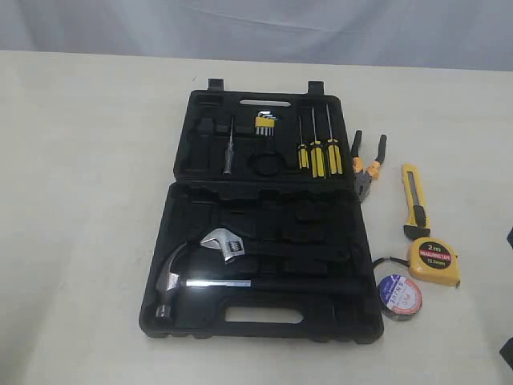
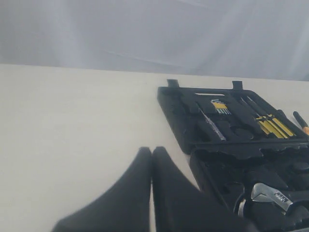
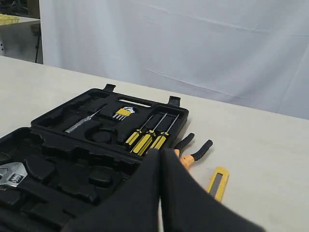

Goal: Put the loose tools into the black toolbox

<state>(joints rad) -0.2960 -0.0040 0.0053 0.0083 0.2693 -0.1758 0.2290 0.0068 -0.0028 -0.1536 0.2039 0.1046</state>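
Observation:
The black toolbox (image 1: pixel 192 317) lies open flat mid-table. To its right lie the orange-and-black pliers (image 1: pixel 366 164), the yellow-black utility knife (image 1: pixel 414 200), the yellow tape measure (image 1: pixel 434 262) and the black tape roll (image 1: pixel 399 295). In the left wrist view my left gripper (image 2: pixel 151 149) is shut and empty over bare table, beside the toolbox (image 2: pixel 183 116). In the right wrist view my right gripper (image 3: pixel 161 151) is shut and empty above the toolbox (image 3: pixel 58 121) edge, with the pliers (image 3: pixel 193 151) and knife (image 3: pixel 218 183) just beyond. Neither gripper shows clearly in the exterior view.
Inside the case sit a steel hammer (image 1: pixel 172 281), an adjustable wrench (image 1: pixel 224 243), three screwdrivers (image 1: pixel 318 156) and hex keys (image 1: pixel 265 124). Several moulded recesses are unfilled. Pale tabletop spreads left of the case; a white curtain hangs behind.

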